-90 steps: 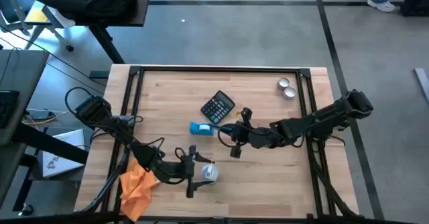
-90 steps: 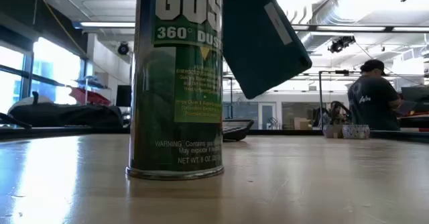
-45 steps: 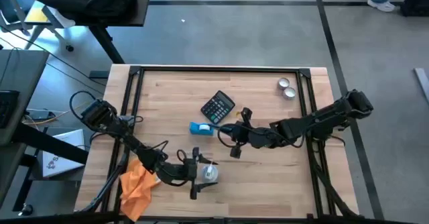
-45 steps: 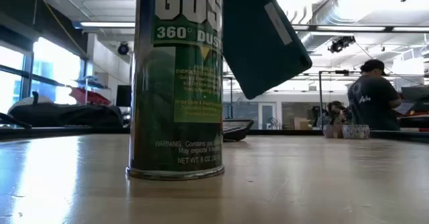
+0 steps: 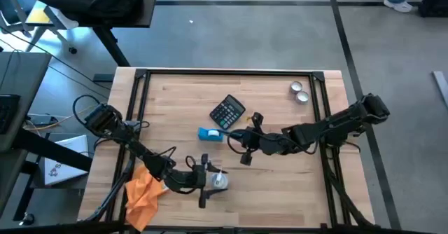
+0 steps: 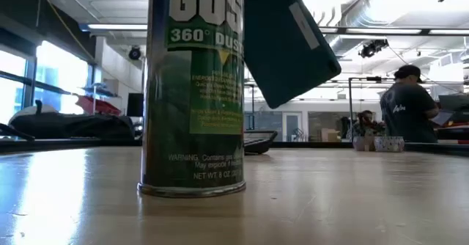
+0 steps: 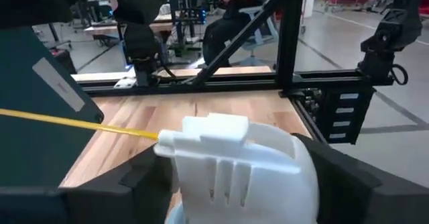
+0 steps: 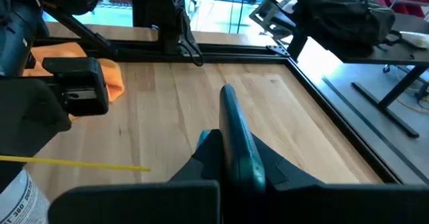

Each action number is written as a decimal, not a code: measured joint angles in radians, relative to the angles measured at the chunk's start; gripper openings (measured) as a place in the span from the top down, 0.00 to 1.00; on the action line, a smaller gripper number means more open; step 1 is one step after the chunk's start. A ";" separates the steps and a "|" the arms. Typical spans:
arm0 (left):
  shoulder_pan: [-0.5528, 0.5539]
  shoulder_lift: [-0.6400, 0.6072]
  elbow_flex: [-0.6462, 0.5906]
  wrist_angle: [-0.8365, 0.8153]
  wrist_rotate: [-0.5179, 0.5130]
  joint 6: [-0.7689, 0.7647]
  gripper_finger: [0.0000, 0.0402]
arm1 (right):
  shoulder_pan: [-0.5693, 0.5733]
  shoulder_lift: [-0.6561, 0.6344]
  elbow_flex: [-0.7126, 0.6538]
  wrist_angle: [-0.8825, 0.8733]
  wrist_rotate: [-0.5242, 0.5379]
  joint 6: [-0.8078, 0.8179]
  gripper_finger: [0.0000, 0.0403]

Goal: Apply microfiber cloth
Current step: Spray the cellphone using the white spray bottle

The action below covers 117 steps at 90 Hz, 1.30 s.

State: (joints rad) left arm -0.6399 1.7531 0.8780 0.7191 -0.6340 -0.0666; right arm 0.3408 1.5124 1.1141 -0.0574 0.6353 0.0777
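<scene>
The orange microfiber cloth (image 5: pixel 143 192) lies crumpled at the table's near left corner, untouched; it also shows in the right wrist view (image 8: pixel 110 80). My left gripper (image 5: pixel 207 181) is shut around a green-labelled duster can (image 6: pixel 192 91), which stands on its base near the front edge. Its white nozzle cap (image 7: pixel 234 167) has a yellow straw (image 7: pixel 80 122). My right gripper (image 5: pixel 245 144) is at mid-table, shut on a dark teal flat slab (image 6: pixel 286 47) held in the air. My left gripper has the can's white cap (image 7: pixel 194 184) between its two fingers (image 7: pixel 141 180), one on each side. The fingers come level from the table's left. The can stands upright with its base (image 6: pixel 192 188) on the table. My right gripper pinches the slab near its upper edge between its two fingers, reaching in level from the table's right. The slab stands on edge in the hold. It is tilted and lifted clear of the table.
A black calculator (image 5: pixel 227 111) and a small blue box (image 5: pixel 208 134) lie at mid-table, just beyond the two grippers. Two small round tins (image 5: pixel 299 92) sit at the far right. A black frame rail (image 5: pixel 231 72) borders the table. A person (image 6: pixel 407 109) stands in the room behind.
My left gripper has edged a little toward the table's right edge, closer about the can. The can stays upright on the table. My right gripper and the slab have kept still.
</scene>
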 joint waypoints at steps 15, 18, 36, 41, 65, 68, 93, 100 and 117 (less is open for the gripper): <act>0.000 -0.002 0.000 -0.016 -0.006 -0.009 0.53 | 0.000 0.000 0.000 0.036 0.000 -0.026 1.00; 0.000 -0.002 0.000 -0.016 -0.007 -0.009 0.53 | 0.000 0.000 0.000 0.041 0.000 -0.032 1.00; 0.000 -0.002 0.000 -0.017 -0.019 -0.019 0.53 | 0.000 0.000 0.000 0.053 0.021 -0.034 1.00; 0.000 -0.002 0.000 -0.020 -0.033 -0.026 0.53 | 0.000 0.000 0.000 0.055 0.043 -0.030 1.00; 0.000 -0.002 0.001 -0.024 -0.040 -0.037 0.53 | 0.022 -0.001 0.000 0.047 0.154 0.086 1.00; 0.000 -0.002 0.001 -0.025 -0.040 -0.037 0.53 | 0.030 -0.001 0.000 0.047 0.178 0.096 1.00; 0.000 -0.002 0.001 -0.026 -0.003 -0.026 0.53 | 0.093 0.012 0.000 0.060 0.284 0.140 1.00; 0.000 -0.002 0.001 -0.026 -0.003 -0.021 0.54 | 0.106 0.036 0.000 0.075 0.318 0.153 1.00; 0.000 -0.007 0.002 -0.051 0.004 0.005 0.54 | 0.145 0.118 0.000 0.111 0.459 0.169 1.00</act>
State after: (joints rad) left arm -0.6401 1.7464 0.8795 0.6678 -0.6296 -0.0616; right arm 0.4859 1.6301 1.1141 0.0531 1.0944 0.2462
